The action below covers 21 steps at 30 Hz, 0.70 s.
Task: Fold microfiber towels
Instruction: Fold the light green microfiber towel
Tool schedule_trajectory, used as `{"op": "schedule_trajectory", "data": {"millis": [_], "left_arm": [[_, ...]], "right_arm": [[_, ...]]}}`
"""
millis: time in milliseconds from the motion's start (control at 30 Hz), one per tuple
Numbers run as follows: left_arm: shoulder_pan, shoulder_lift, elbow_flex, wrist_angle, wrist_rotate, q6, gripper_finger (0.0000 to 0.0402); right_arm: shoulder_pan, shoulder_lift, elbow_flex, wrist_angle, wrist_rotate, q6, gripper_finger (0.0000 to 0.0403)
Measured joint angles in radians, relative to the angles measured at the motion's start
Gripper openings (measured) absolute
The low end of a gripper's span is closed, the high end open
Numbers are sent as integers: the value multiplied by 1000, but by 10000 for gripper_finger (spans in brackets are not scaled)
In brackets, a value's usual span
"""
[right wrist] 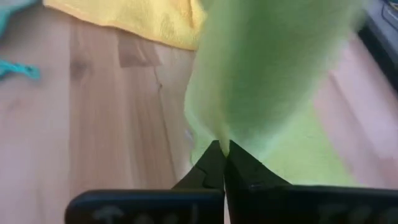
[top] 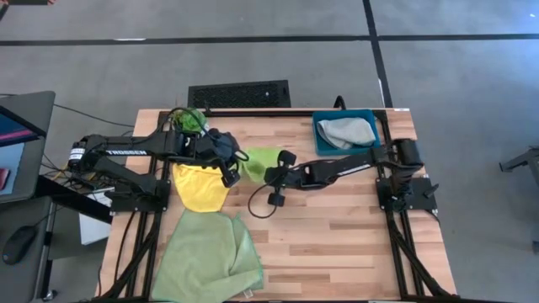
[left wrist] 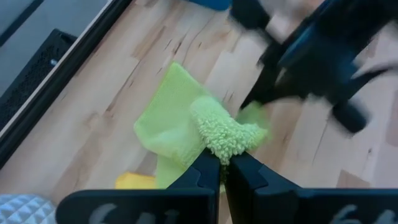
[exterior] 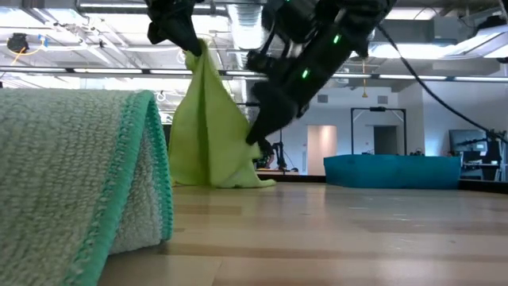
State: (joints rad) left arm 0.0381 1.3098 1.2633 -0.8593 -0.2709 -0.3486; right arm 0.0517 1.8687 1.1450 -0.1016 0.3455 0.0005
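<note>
Your left tool point(left wrist: 224, 163) is clamped on the lime towel's point(left wrist: 174, 118) raised corner; your right tool point(right wrist: 222, 151) pinches its lower edge opposite.

Teal tray point(top: 320, 135) at the table's point(top: 337, 236) far right corner.

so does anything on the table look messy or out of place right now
Nothing is damaged or spilled. The pale green towel lies rumpled, hanging over the table's near edge. The yellow towel is bunched, and a grey towel sits crumpled in the teal tray. Both claws hold the lime green towel up.
</note>
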Motion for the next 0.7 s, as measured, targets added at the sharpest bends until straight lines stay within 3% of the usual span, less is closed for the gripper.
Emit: {"op": "schedule_trajectory", "data": {"millis": [100,200,400,700], "left_arm": [[7,0,0,-20,-6,-8,0],[17,0,0,-21,-35,-11,0],[45,0,0,-19,-174,2,0],[109,0,1,116,-387,108,0]], "right_arm": [[-2,-82,0,-82,17,-3,6],[-3,-185,1,-166,101,-10,7],[-26,-383,2,-360,250,-9,5],[-133,-531,2,-358,321,-126,2]]}}
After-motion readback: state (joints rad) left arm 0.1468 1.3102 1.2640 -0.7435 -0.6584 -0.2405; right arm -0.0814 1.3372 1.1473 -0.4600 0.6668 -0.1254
